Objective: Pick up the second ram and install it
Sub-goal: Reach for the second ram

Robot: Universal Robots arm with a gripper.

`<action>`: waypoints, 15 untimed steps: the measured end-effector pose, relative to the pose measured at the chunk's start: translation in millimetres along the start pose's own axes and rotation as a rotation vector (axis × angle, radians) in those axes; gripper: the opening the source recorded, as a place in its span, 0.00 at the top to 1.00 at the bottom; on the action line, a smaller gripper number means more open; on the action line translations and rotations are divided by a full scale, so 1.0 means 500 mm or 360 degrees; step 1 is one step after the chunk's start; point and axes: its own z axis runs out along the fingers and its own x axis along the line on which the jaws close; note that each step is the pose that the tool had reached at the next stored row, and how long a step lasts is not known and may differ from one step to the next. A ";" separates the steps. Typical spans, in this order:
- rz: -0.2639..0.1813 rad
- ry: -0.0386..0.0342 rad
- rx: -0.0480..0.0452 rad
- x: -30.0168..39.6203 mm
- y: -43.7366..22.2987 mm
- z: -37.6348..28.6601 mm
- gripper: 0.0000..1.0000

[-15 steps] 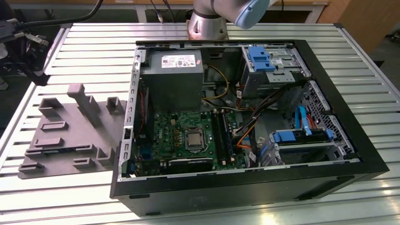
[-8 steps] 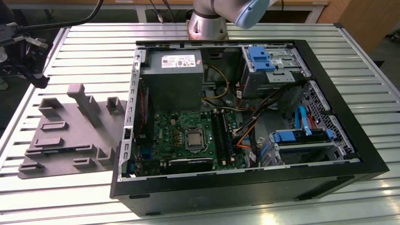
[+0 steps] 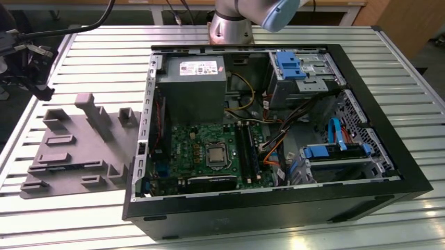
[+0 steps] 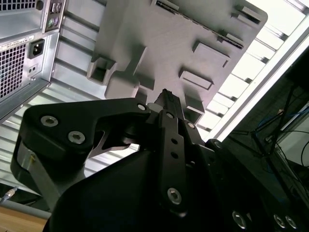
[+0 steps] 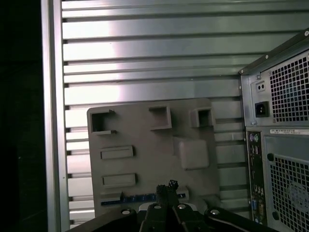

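Observation:
The second ram (image 5: pixel 130 198) stands upright in a slot along one edge of the light grey tray (image 5: pixel 145 135), showing as a thin dark and bluish strip. In the exterior view the same strip (image 3: pixel 70 167) sits near the front edge of the tray (image 3: pixel 76 151). My gripper (image 5: pixel 164 186) hangs well above that edge of the tray, its fingertips partly covering the ram. In the second wrist view the gripper (image 4: pixel 166 96) is over the tray (image 4: pixel 164 43). Its fingers are pressed together with nothing between them.
The open computer case (image 3: pixel 389 172) fills the exterior view's right, with the motherboard and its long black slots (image 3: pixel 247 148) inside. Its rear panel (image 5: pixel 285 159) stands just beside the tray. A tall post (image 3: pixel 94 112) rises from the tray. Dark gear with cables (image 3: pixel 28 57) sits at the exterior view's left edge.

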 end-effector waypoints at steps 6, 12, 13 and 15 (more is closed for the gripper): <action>0.0000 0.0000 0.0000 0.002 -0.005 0.004 0.89; 0.0000 0.0000 0.0000 0.004 -0.009 0.008 0.89; 0.0000 0.0000 0.0000 0.004 -0.010 0.008 0.89; 0.0000 0.0000 0.0000 0.005 -0.011 0.010 0.89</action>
